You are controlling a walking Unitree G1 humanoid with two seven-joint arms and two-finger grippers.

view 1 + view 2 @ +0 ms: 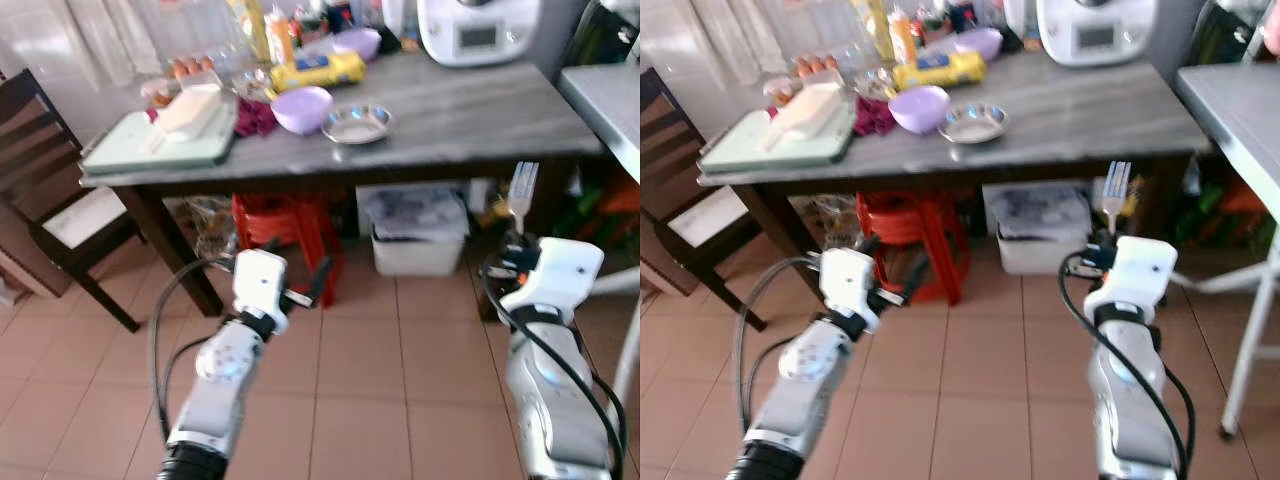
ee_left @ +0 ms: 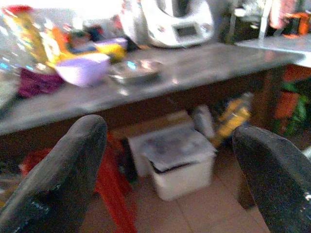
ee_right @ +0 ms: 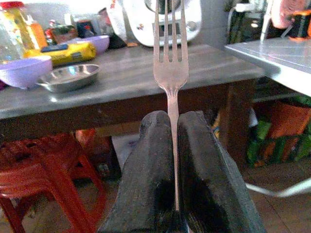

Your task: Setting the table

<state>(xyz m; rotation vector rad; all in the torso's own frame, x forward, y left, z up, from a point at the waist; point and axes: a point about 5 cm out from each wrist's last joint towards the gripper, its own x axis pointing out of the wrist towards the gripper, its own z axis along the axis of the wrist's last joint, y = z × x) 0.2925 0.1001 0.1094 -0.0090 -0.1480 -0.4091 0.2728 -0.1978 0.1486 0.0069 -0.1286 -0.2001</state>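
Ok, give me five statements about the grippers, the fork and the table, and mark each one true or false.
1. The right gripper holds a fork with tines pointing up. True.
2. The left gripper is clamped on a spoon. False: its fingers are apart with nothing between them.
3. A purple bowl sits beside a metal dish on the table. True.
4. The fork already lies on the table. False: it is in the gripper, short of the table.
5. A red stool stands under the table. True.
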